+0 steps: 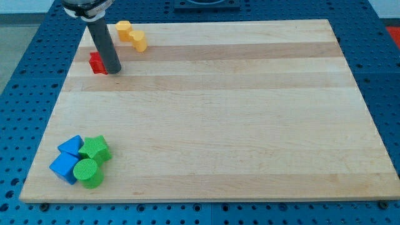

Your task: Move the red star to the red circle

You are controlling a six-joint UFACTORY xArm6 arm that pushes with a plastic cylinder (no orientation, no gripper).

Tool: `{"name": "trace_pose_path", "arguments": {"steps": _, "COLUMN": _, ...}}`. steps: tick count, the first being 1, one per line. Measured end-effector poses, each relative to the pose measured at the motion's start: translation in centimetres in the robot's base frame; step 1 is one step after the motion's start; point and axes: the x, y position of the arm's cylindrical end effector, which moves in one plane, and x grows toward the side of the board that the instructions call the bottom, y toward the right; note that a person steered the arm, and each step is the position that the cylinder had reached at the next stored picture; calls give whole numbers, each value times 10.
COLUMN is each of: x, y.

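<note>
A red block point(96, 63) lies near the board's top left corner, partly hidden behind the rod. Its shape cannot be made out, and I see only this one red block. My tip point(113, 71) rests on the board right against the red block's right side. The dark rod rises from there toward the view's top left.
Two yellow blocks point(124, 29) point(138, 41) touch each other just right of and above the rod. At the bottom left is a cluster: a blue triangle point(70, 146), a blue cube point(64, 167), a green star point(95, 149) and a green circle point(88, 173). The wooden board point(237, 112) sits on a blue perforated table.
</note>
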Motion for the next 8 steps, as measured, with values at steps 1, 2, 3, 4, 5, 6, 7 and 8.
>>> {"name": "trace_pose_path", "arguments": {"steps": 1, "x": -1, "y": -4}}
{"name": "trace_pose_path", "arguments": {"steps": 2, "x": -1, "y": -5}}
{"name": "trace_pose_path", "arguments": {"steps": 3, "x": 17, "y": -6}}
{"name": "trace_pose_path", "arguments": {"steps": 4, "x": 31, "y": -28}}
{"name": "trace_pose_path", "arguments": {"steps": 5, "x": 31, "y": -67}}
{"name": "trace_pose_path", "arguments": {"steps": 6, "x": 31, "y": -66}}
{"name": "trace_pose_path", "arguments": {"steps": 7, "x": 28, "y": -53}}
{"name": "trace_pose_path", "arguments": {"steps": 8, "x": 11, "y": -43}}
